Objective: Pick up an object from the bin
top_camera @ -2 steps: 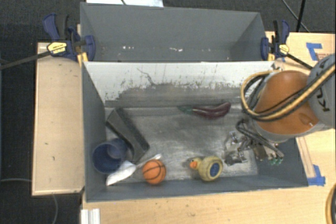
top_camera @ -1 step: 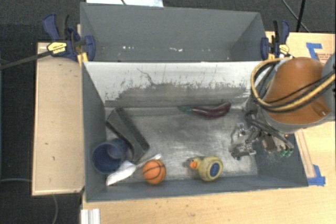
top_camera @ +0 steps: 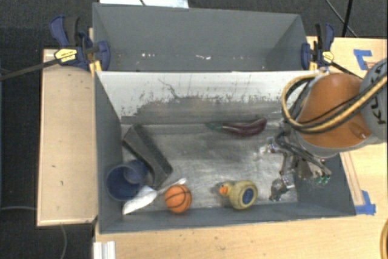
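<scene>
A small yellow toy [top_camera: 240, 195] with a round, blue-centred face and an orange tip lies on the floor of the grey bin [top_camera: 200, 33], by the front wall and right of the middle. Its long axis runs along that wall, with the orange tip pointing left. Just to its right the gripper [top_camera: 282, 189] hangs low, a strip of bare floor between them. I cannot tell whether the fingers are spread or closed. Left of the toy sits an orange ball [top_camera: 177, 198]. Beyond it come a white scrap [top_camera: 140, 201], a blue cup [top_camera: 124, 182] in the corner and a dark slab [top_camera: 145, 151] lying slantwise beside the cup. A purple eggplant [top_camera: 242, 127] lies near the back slope, well apart from the toy.
</scene>
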`<state>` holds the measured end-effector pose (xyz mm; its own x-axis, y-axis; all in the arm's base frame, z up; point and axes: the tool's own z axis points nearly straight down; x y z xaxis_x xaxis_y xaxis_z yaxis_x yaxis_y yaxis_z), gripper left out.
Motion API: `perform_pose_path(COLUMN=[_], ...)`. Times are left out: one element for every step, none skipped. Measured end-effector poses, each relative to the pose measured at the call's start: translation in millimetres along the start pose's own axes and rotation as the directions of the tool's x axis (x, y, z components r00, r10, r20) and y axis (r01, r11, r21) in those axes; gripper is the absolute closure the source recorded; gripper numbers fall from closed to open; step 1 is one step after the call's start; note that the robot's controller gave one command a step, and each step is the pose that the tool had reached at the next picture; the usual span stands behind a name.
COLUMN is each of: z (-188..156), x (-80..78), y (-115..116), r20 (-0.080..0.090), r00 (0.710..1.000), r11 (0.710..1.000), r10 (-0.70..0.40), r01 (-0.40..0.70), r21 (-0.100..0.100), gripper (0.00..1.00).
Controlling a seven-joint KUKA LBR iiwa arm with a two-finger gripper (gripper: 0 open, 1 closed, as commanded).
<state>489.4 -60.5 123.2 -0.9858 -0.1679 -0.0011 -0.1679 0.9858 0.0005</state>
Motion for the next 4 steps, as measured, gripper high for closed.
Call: perform_pose_path(z=[-0.4,50.1,50.1,-85.6], x=[-0.1,-2.2,-2.2,-10.4], y=[-0.1,24.4,24.4,27.2], r20=[0.0,0.003,0.003,0.002], r00=[1.0,0.961,0.96,0.969], r11=[1.0,0.961,0.96,0.969], r10=[0.0,-0.278,-0.279,-0.246], r01=[0.0,0.278,0.279,0.246], r21=[0.0,0.003,0.003,0.001], gripper=[0.0,1.0,1.0,1.0])
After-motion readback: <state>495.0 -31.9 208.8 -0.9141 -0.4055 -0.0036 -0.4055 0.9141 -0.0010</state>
